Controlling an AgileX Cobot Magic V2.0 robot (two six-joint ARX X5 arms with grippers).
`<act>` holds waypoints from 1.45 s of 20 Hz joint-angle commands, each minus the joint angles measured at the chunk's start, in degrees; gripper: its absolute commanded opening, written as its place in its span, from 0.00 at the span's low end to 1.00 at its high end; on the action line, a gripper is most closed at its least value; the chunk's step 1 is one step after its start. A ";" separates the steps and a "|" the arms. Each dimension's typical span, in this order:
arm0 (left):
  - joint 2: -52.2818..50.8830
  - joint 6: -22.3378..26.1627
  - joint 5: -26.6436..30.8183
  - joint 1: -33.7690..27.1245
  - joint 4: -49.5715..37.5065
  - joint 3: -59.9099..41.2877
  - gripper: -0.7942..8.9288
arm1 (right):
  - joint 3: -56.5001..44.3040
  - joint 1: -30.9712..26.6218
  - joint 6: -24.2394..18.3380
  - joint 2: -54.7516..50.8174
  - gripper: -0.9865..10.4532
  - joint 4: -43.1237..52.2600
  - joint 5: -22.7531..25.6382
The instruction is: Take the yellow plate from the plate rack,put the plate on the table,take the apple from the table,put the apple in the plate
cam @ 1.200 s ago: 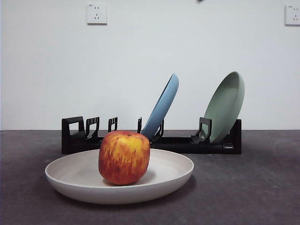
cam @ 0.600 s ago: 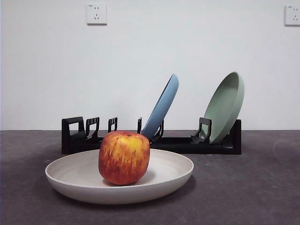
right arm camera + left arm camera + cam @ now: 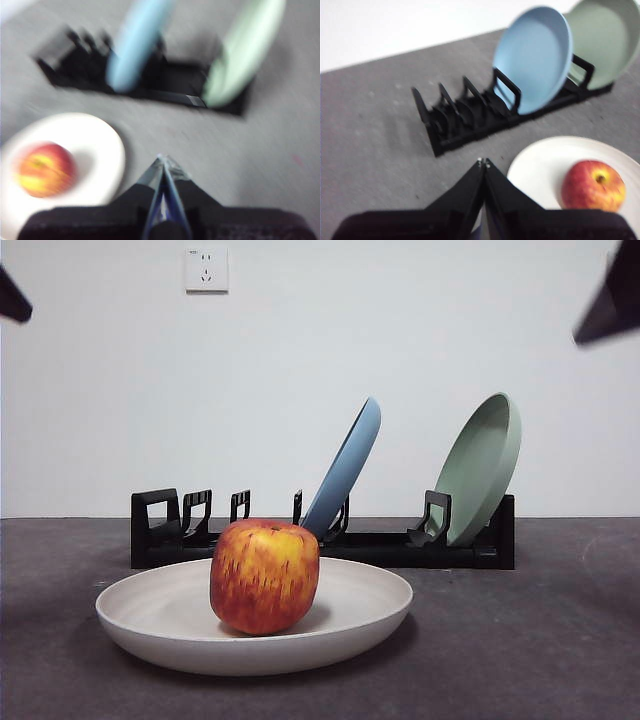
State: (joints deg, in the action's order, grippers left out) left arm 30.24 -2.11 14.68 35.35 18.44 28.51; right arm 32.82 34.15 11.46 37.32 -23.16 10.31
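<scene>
Jaws of the left gripper (image 3: 483, 162) were pressed together with nothing between them, the tip hanging above the bare surface (image 3: 380, 150) just beside the rim of the yellow plate (image 3: 540, 170). The right gripper (image 3: 163, 159) was likewise pinched closed and empty, raised over the grey surface between the plate and the plate rack (image 3: 170, 85); its view was smeared with motion blur, which suggested that arm was on the move.

In the front view a black tip showed at each top corner, where half a second before there had been only white wall. Both arms had therefore swung into frame high and to the sides, well apart from the things below.

Below them nothing had shifted. The apple (image 3: 265, 576) sat upright inside the yellow plate (image 3: 160, 625), a little to one side of its middle, and the plate lay flat on the surface (image 3: 540, 640) in front of the plate rack (image 3: 400, 545). The blue plate (image 3: 350, 465) and the sage-green plate (image 3: 485, 465) leaned in their slots at the rack's far end, the other slots standing vacant.

Judged from this, every step of the task looked done: plate out of the rack and down, apple in it. The arms appeared to be going to a resting pose rather than reaching for anything.
</scene>
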 commanded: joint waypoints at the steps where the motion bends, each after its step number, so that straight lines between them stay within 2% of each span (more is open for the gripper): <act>1: 0.02 -1.40 0.00 -0.15 1.97 -0.26 0.08 | -0.13 0.02 1.60 0.07 0.09 0.63 3.67; 4: 0.57 -1.33 -0.02 -0.13 4.81 -0.26 0.08 | -0.13 0.02 1.60 0.04 0.09 0.61 3.56; 11: 0.74 -1.33 0.04 -0.13 4.87 -0.26 0.08 | -0.13 0.02 1.60 0.04 0.09 0.61 3.58; 14: -2.43 -0.68 -0.20 -1.77 5.66 -0.26 0.08 | -0.13 0.02 1.60 0.04 0.09 0.61 3.54; 15: -4.09 2.36 -0.15 -3.96 5.64 -0.26 0.08 | -0.13 0.02 1.60 0.04 0.09 0.61 3.56; 16: -5.62 2.75 -0.24 -6.64 5.42 -0.26 0.08 | -0.13 0.02 1.60 0.04 0.09 0.61 3.58; 20: -12.85 1.92 -2.64 -21.42 3.04 -2.71 0.08 | -0.13 0.02 1.60 0.04 0.09 0.61 3.56; 23: -19.52 2.32 -7.28 -29.53 -5.18 -10.23 0.08 | -0.13 0.02 1.60 0.04 0.09 0.61 3.58; 26: -24.39 2.32 -10.43 -33.18 -8.09 -17.25 0.08 | -0.13 0.02 1.60 0.04 0.09 0.61 3.56; 29: -27.39 2.29 -10.56 -34.03 -8.13 -22.62 0.08 | -0.13 0.02 1.60 0.02 0.09 0.61 3.56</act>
State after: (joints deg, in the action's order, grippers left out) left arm 3.25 -0.45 4.29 1.54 11.05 6.46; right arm 32.77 34.11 12.49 37.41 -22.94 13.69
